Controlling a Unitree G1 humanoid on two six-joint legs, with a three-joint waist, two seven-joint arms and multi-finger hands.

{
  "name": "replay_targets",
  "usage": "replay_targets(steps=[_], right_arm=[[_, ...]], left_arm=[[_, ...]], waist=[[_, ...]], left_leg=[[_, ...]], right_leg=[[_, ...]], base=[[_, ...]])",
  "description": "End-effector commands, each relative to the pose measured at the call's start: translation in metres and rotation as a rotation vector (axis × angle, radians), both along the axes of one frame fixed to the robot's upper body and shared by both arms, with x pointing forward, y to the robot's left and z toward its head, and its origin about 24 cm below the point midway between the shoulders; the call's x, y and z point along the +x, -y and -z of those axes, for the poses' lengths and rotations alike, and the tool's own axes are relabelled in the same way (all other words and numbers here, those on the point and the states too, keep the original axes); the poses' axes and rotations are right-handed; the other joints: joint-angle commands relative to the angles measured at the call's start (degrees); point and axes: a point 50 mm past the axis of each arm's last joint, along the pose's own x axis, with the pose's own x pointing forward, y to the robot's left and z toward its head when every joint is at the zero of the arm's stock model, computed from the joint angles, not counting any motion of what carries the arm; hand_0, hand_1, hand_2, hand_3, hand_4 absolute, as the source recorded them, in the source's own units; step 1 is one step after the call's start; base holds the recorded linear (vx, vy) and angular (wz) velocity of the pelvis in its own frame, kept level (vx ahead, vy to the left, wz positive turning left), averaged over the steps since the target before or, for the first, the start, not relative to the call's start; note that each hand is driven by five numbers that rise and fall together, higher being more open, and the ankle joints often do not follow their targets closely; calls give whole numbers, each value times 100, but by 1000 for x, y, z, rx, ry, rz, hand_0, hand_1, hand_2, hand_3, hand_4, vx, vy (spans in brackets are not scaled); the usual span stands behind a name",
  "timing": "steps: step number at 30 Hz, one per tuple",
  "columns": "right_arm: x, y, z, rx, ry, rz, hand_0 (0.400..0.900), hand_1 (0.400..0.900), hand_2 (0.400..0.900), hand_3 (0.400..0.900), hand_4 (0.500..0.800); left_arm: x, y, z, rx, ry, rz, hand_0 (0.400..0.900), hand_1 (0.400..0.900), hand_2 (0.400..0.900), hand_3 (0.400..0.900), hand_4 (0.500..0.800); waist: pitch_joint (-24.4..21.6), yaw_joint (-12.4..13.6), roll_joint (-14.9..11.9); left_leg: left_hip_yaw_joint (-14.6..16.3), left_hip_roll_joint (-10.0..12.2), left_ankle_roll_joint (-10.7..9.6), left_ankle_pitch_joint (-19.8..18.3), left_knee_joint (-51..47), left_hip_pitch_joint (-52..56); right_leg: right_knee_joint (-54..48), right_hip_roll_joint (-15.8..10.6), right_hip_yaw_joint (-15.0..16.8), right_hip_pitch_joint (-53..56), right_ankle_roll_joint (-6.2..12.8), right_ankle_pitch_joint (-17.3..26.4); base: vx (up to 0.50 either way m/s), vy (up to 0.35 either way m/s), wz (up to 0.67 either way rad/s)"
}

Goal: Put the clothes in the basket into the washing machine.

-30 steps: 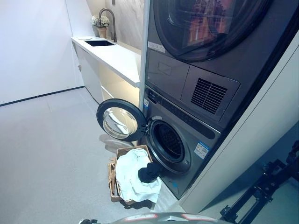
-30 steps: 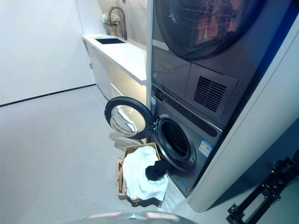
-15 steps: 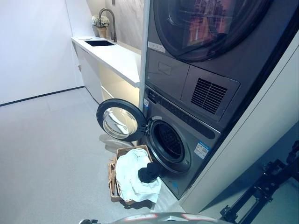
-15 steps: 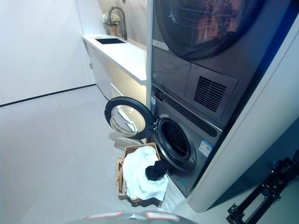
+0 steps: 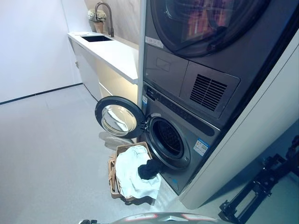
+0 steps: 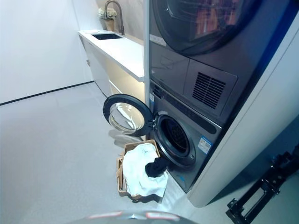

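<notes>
A grey washing machine (image 5: pixel 180 140) is seen low in a stack, with a second drum appliance (image 5: pixel 205 28) mounted directly above it. The washing machine's round door (image 5: pixel 117 119) is swung wide open to the left of the drum opening (image 5: pixel 167 141), whose dark inside is exposed. A woven basket (image 5: pixel 113 176) is set on the grey floor (image 5: pixel 46 140) just in front of the washing machine, below the open door and close to the drum opening. The basket is filled with a heap of white clothes (image 5: pixel 131 172), and a small black garment (image 5: pixel 148 170) is laid on top of the heap at the side nearest the drum opening. To the left of the washing machine a white desk (image 5: pixel 114 51) is run along the wall, with a dark sink (image 5: pixel 97 38), a tall tap (image 5: pixel 103 14) and a small pot of flowers (image 5: pixel 95 15) at its far end. To the right of the washing machine a black stand (image 5: pixel 252 196) is seen on the floor. Neither robot hand is shown in either view, so whether each is open, closed or gripping anything cannot be told.
</notes>
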Motion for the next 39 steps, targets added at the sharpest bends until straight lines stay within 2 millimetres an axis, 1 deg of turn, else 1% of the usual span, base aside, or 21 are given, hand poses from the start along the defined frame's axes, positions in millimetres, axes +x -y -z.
replay_targets(steps=[1, 3, 4, 6, 8, 10, 12, 13, 15, 17, 18, 20, 21, 23, 25, 28, 30, 33, 36, 38, 39], right_arm=[[53, 37, -15, -121, 131, -60, 900, 900, 900, 900, 800], [56, 40, -17, -131, 149, -48, 900, 900, 900, 900, 800], [59, 42, -18, -139, 161, -42, 900, 900, 900, 900, 800], [66, 45, -20, -154, 179, -48, 900, 900, 900, 900, 800], [69, 46, -21, -163, 186, -51, 900, 900, 900, 900, 800], [73, 50, -24, -182, 201, -62, 900, 900, 900, 900, 800], [80, 53, -27, -197, 223, -80, 900, 900, 900, 900, 800], [82, 54, -28, -204, 231, -83, 900, 900, 900, 900, 800], [86, 57, -30, -217, 244, -76, 900, 900, 900, 900, 800], [86, 53, -28, -205, 252, -71, 900, 900, 900, 900, 800], [90, 51, -29, -198, 271, -71, 900, 900, 900, 900, 800], [102, 47, -31, -190, 316, -75, 900, 900, 900, 900, 800], [106, 45, -31, -180, 330, -86, 900, 900, 900, 900, 800], [120, 41, -35, -172, 382, -98, 900, 900, 900, 900, 800], [139, 35, -41, -159, 463, -95, 900, 900, 900, 900, 800], [160, 25, -48, -132, 561, -104, 900, 900, 900, 900, 800], [171, 18, -54, -115, 617, -128, 900, 900, 900, 900, 800], [181, 11, -61, -102, 685, -167, 900, 900, 900, 900, 800], [194, 9, -71, -102, 753, -193, 900, 900, 900, 900, 800], [199, 9, -76, -111, 782, -217, 900, 900, 900, 900, 800], [201, 8, -79, -114, 796, -232, 900, 900, 900, 900, 800]], left_arm=[[50, 25, -3, -69, 174, -79, 900, 900, 900, 900, 800], [55, 24, -5, -78, 202, -115, 900, 900, 900, 900, 800], [59, 23, -6, -84, 222, -136, 900, 900, 900, 900, 800], [58, 24, -5, -93, 234, -179, 900, 900, 900, 900, 800], [56, 24, -5, -94, 232, -198, 900, 900, 900, 900, 800], [49, 22, -4, -85, 228, -230, 900, 900, 900, 900, 800], [43, 22, -3, -73, 219, -246, 900, 900, 900, 900, 800], [40, 21, -2, -64, 214, -252, 900, 900, 900, 900, 800], [33, 15, -2, -38, 197, -271, 900, 900, 900, 900, 800], [25, 9, -2, -23, 178, -290, 900, 900, 900, 900, 800], [25, 7, -2, -17, 178, -280, 900, 900, 900, 900, 800], [31, 2, -5, -8, 199, -278, 900, 900, 900, 900, 800], [33, 0, -5, -7, 201, -273, 900, 900, 900, 900, 800], [41, -4, -8, 2, 223, -260, 900, 900, 900, 900, 800], [54, -7, -12, 9, 260, -240, 900, 900, 900, 900, 800], [72, -11, -18, 17, 312, -237, 900, 900, 900, 900, 800], [78, -14, -21, 25, 337, -242, 900, 900, 900, 900, 800], [87, -15, -24, 29, 363, -246, 900, 900, 900, 900, 800], [97, -15, -28, 38, 387, -240, 900, 900, 900, 900, 800], [98, -14, -28, 40, 385, -230, 900, 900, 900, 900, 800], [97, -14, -28, 45, 381, -227, 900, 900, 900, 900, 800]], waist=[[1179, 84, 459], [1427, 116, 417], [1584, 145, 407], [1731, 143, 446], [1747, 139, 487], [1789, 186, 543], [1855, 247, 613], [1865, 270, 655], [1792, 355, 630], [1700, 376, 512], [1688, 387, 399], [1619, 458, 236], [1554, 491, 164], [1527, 578, 47], [1610, 566, 3], [1874, 432, 76], [1995, 376, 102], [2084, 335, 126], [2197, 326, 137], [2240, 324, 123], [2244, 323, 102]], left_leg=[[-170, -112, -93, -735, 2562, -1104], [-297, 40, -267, -281, 3711, -1678], [-400, 56, -309, -157, 4224, -1976], [-478, -20, -223, -311, 4371, -2478], [-453, -93, -186, -373, 4090, -2648], [-345, -120, -119, -355, 3148, -2815], [-494, -66, -168, 198, 1887, -2809], [-590, -101, -253, 393, 1213, -2787], [-811, -92, -356, 613, 889, -3023], [-733, -98, -196, 572, 1265, -3218], [-712, -130, -152, 440, 1767, -3687], [-697, -228, 8, 222, 2147, -4008], [-643, -268, 87, 82, 2227, -4063], [-611, -363, 253, -169, 2181, -3925], [-592, -476, 352, -300, 1990, -3655], [-658, -579, 516, -375, 1634, -3063], [-672, -594, 595, -474, 1534, -2713], [-683, -550, 604, -521, 1454, -2455], [-691, -480, 517, -530, 1420, -2331], [-699, -484, 455, -549, 1323, -2164], [-728, -508, 423, -558, 1289, -2102]], right_leg=[[844, 165, 198, 80, -39, -1140], [1037, 192, 159, 73, -190, -1276], [1174, 201, 132, 32, -254, -1337], [1318, 181, 112, -74, -303, -1474], [1343, 166, 118, -85, -286, -1539], [1258, 163, 171, 4, -237, -1656], [1121, 210, 196, 151, -191, -1670], [1038, 235, 197, 220, -155, -1699], [836, 156, 209, 440, -50, -1770], [773, 14, 328, 521, 37, -1830], [777, -101, 291, 427, 79, -1868], [790, -194, 429, 150, 145, -1806], [808, -256, 400, 78, 193, -1764], [1162, -375, 357, -137, 318, -1532], [1962, -461, 246, -459, 367, -989], [3412, -694, 52, -1191, 163, -384], [3931, -829, -32, -1409, 81, -314], [3945, -682, -4, -1840, 49, -545], [3314, -266, 214, -2294, 96, -908], [2291, -31, 453, -2283, 260, -745], [1854, 12, 577, -2242, 351, -597]], base=[[10, -196, 22], [12, -208, 19], [7, -175, 12], [85, -63, 10], [139, 26, 2], [252, 70, -15], [367, 116, -14], [438, 156, -12], [546, 205, -27], [596, 282, -33], [475, 283, -34], [451, 286, -29], [504, 300, -14], [475, 299, -9], [355, 312, 5], [232, 311, 10], [226, 217, 13], [159, 70, 9], [114, -56, 9], [172, -130, 16], [210, -173, 31]])
